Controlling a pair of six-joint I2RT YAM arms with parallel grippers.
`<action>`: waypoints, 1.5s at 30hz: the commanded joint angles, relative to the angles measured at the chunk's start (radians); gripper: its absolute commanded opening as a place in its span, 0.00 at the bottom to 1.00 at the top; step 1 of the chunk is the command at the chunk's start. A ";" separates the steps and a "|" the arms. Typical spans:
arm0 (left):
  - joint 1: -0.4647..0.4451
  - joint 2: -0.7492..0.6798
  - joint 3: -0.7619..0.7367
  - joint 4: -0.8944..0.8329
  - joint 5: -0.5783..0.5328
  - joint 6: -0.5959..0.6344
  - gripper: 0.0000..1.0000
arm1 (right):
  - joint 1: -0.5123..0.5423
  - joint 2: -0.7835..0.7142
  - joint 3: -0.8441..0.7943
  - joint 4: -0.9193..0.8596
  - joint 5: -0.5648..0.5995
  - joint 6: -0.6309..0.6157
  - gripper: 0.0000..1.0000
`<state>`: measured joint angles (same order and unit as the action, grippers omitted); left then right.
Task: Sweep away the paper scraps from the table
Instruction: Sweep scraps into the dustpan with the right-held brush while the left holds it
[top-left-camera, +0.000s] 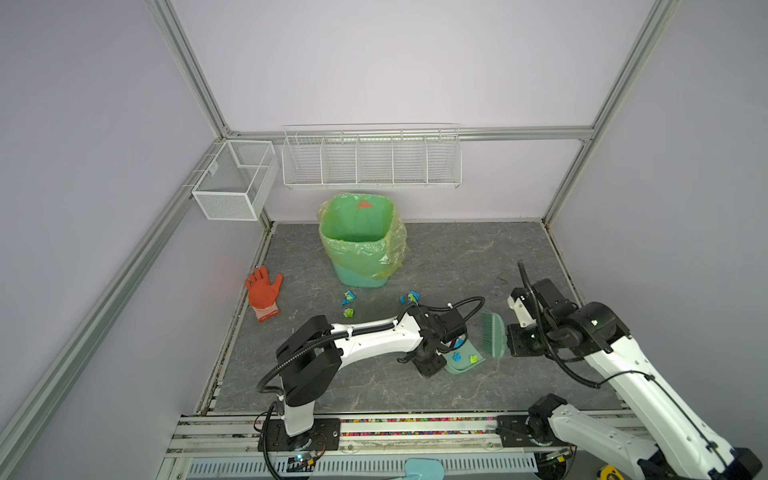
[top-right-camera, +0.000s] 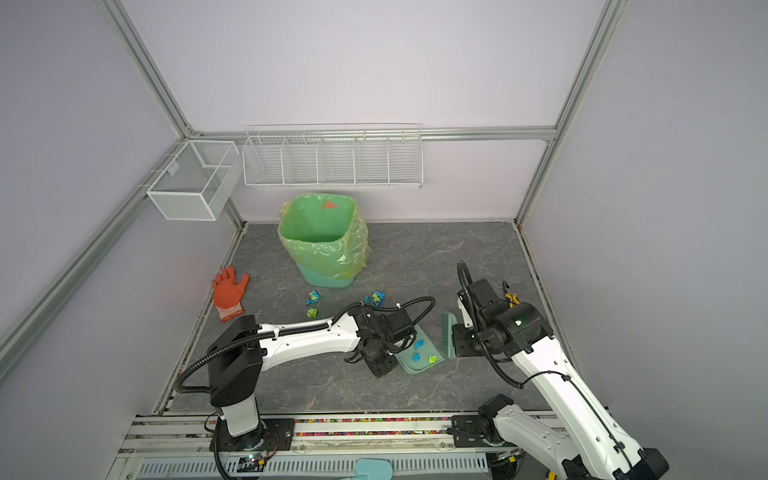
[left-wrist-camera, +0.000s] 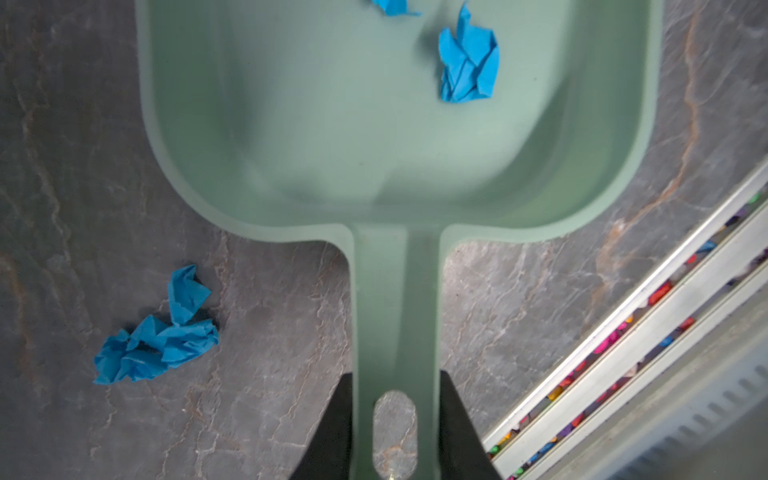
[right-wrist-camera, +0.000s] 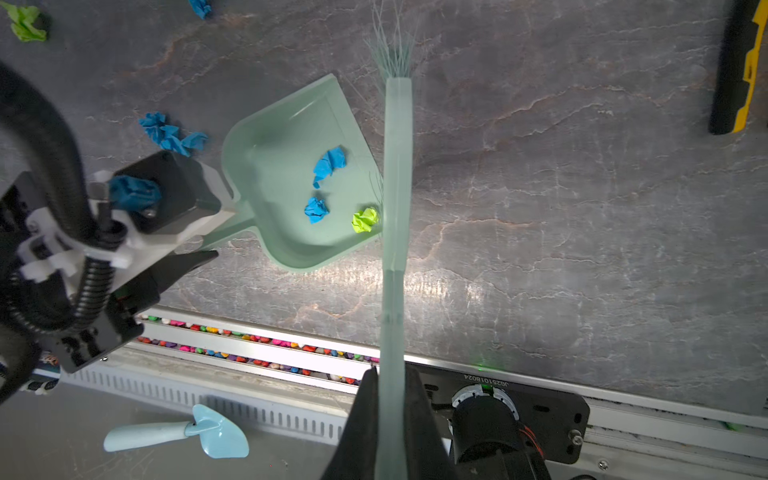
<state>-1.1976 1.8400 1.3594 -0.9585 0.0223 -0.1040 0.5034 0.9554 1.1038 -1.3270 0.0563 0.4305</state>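
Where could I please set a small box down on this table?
Bare: the table at back right, between bin and side rail, and the front strip near the dustpan. Crowded: paper scraps between bin and dustpan.

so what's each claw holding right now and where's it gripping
left claw grips the dustpan by the end of its handle; right claw grips the brush by the end of its handle
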 joint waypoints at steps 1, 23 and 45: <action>0.007 0.022 0.018 -0.030 -0.014 -0.015 0.00 | -0.006 0.022 -0.027 -0.009 0.012 0.018 0.07; 0.019 -0.002 0.015 0.006 -0.043 -0.039 0.00 | 0.037 0.012 0.042 0.048 0.099 0.086 0.07; 0.060 -0.146 0.029 0.045 -0.052 -0.063 0.00 | -0.119 0.006 -0.094 0.274 0.083 0.117 0.07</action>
<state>-1.1500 1.7332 1.3598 -0.9195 -0.0288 -0.1547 0.3962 0.9680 1.0271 -1.1133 0.1410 0.5205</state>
